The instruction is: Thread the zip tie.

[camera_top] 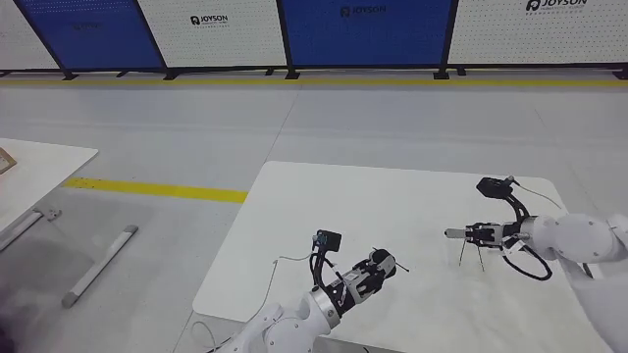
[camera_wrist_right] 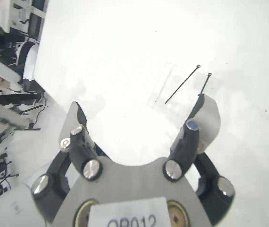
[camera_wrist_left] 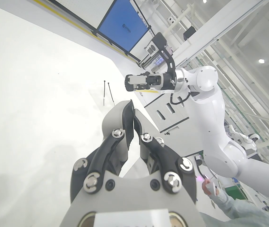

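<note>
Right gripper [camera_wrist_right: 139, 100] is held wide open, empty; left gripper [camera_wrist_left: 133, 107] is pinched shut. Zip ties [camera_wrist_right: 182, 83] are laid lengthwise just ahead of the right.

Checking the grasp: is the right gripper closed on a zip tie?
No, the right gripper is open, and both zip ties lie on the table.

White table [camera_top: 343, 206], two black zip ties [camera_wrist_right: 182, 84] lying side by side
</note>
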{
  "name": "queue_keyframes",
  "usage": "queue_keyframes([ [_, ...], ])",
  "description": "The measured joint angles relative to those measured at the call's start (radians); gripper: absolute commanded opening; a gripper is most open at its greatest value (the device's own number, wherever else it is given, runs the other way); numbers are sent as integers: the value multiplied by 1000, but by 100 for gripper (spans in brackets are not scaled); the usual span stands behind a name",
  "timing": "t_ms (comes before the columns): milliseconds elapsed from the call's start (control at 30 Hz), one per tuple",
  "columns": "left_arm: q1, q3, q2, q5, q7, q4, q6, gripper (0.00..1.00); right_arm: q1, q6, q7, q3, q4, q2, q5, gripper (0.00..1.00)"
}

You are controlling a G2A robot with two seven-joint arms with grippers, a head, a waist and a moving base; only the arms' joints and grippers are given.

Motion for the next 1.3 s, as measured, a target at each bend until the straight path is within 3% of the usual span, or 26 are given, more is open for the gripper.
queue_keyframes([
  [100,0,0,0,0,0,0,0,0,29,-4,-41,-58,52,-20,-9,100],
  [200,0,0,0,0,0,0,0,0,35,-28,-67,-64,75,-25,13,100],
  [467,0,0,0,0,0,0,0,0,34,-27,-66,-63,73,-25,13,100],
  [733,0,0,0,0,0,0,0,0,-26,-81,-64,-45,14,-11,-14,100],
  [867,0,0,0,0,0,0,0,0,-30,-43,-75,-49,7,-13,-35,100],
  [1167,0,0,0,0,0,0,0,0,-34,-37,-84,-46,9,-14,-30,100],
  [1300,0,0,0,0,0,0,0,0,-50,11,-98,-15,-1,-10,-1,100],
])
